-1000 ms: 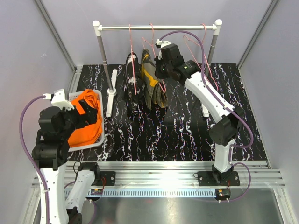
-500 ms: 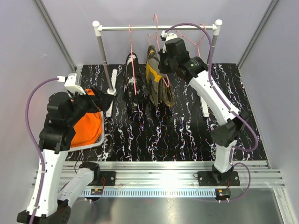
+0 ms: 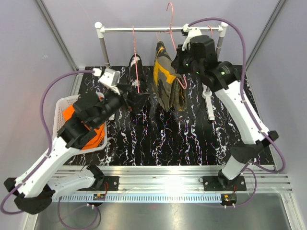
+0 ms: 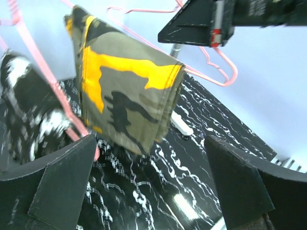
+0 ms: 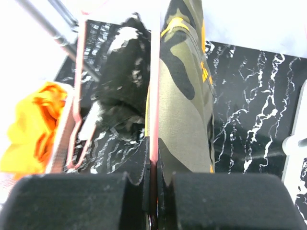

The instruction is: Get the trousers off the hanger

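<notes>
My right gripper [image 3: 183,67] is shut on a pink hanger [image 3: 169,14] that carries the dark olive trousers with a yellow-orange patch [image 3: 168,81]. It holds the hanger with its hook above the rail [image 3: 144,28]. The right wrist view shows the hanger's wire [image 5: 154,120] pinched between the jaws of my right gripper [image 5: 154,179], with the olive trousers [image 5: 184,110] draped below. My left gripper [image 3: 139,99] is open and empty, beside the black speckled trousers [image 3: 135,64] on a second pink hanger [image 3: 134,48]. In the left wrist view my left gripper [image 4: 151,143] faces the olive trousers [image 4: 124,96]. The orange trousers [image 3: 84,132] lie in a white basket [image 3: 61,103].
The clothes rail stands on two grey posts [image 3: 104,50] at the back of the black marbled table [image 3: 192,139]. An aluminium frame [image 3: 182,172] runs along the near edge. Grey walls close in the left and right sides.
My right gripper has lifted the hanger with the olive trousers up off the rail and to the right. My left arm has swung from the basket toward the hanging trousers.
</notes>
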You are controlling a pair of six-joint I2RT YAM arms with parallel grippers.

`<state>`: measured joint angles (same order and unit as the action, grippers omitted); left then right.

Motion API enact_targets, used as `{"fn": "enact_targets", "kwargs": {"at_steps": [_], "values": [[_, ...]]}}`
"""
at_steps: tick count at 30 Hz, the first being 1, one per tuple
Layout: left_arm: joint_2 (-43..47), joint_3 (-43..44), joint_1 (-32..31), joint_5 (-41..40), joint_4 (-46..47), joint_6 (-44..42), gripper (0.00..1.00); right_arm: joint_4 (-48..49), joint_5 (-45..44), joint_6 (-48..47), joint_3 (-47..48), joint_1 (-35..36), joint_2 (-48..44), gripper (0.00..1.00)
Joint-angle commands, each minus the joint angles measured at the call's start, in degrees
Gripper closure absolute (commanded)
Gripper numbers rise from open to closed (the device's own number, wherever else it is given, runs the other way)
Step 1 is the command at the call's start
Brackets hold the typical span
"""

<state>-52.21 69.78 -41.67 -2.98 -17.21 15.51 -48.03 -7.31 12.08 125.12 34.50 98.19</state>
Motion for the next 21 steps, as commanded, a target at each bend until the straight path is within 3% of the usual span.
{"fn": "enact_targets", "kwargs": {"at_steps": [1,12,21], "values": [[-4.1,4.4,-4.3,-5.0,8.9,-7.5,0.01,9.5,1.9,0.8,0.7,0.1,-8.5,1.0],[-21.7,14.9,-20.0,-14.9,11.9,-22.3,0.01,9.1,7.0,3.4,-11.3,0.1,-22.0,1.0],[-26.3,15.7,-21.8,-13.7,11.3,-21.3,0.01,11.1,11.5,6.6,-19.6,0.1,-31.5,1.0]]}}
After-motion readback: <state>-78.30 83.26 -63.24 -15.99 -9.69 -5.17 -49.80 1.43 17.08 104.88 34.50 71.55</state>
